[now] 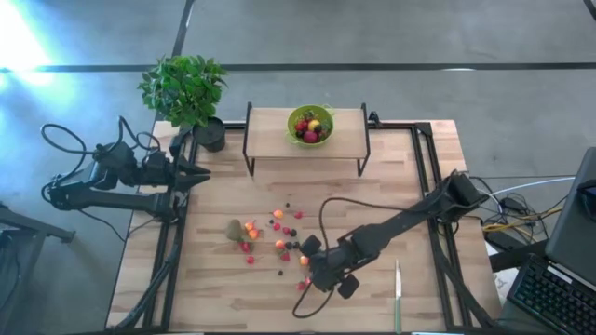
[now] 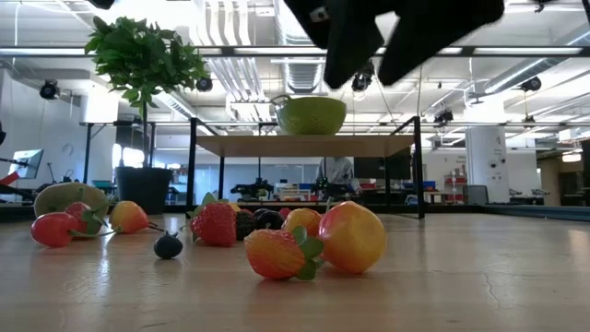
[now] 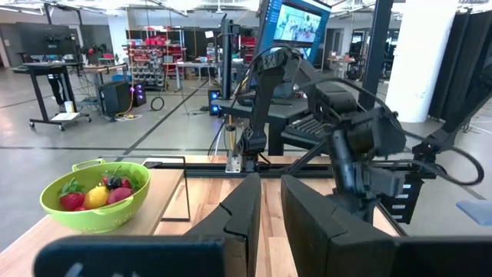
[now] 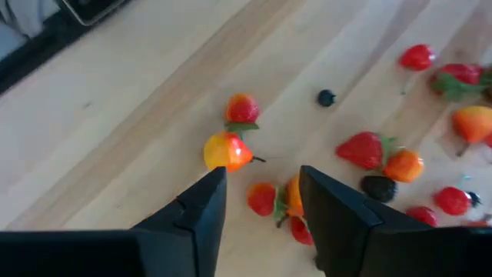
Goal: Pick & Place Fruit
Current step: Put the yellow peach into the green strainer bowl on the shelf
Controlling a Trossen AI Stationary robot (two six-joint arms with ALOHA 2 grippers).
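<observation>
High view, surface: pale wooden table (image 1: 391, 177) with a black frame, a small raised wooden shelf (image 1: 279, 130) at its far edge, and a potted plant (image 1: 184, 88) at the far left corner.
Room: grey floor around the table; the low view shows an open workshop with ceiling pipes and benches behind.
Bowl: lime-green bowl (image 1: 310, 125) on the shelf, already holding several red and yellow fruits.
Fruit: small toy fruits (image 1: 279, 244) lie scattered across the middle of the table, with a brown kiwi (image 1: 235, 230) at the left edge of the scatter.
Knife: green-handled knife (image 1: 398, 296) lies near the front edge.
Right gripper (image 1: 319, 281): above the scatter's near right edge, fingers partly apart and holding nothing; an orange-red fruit (image 4: 227, 151) lies just beyond its fingertips.
Left gripper (image 1: 200, 174): at the table's left edge, fingers slightly open and empty.
</observation>
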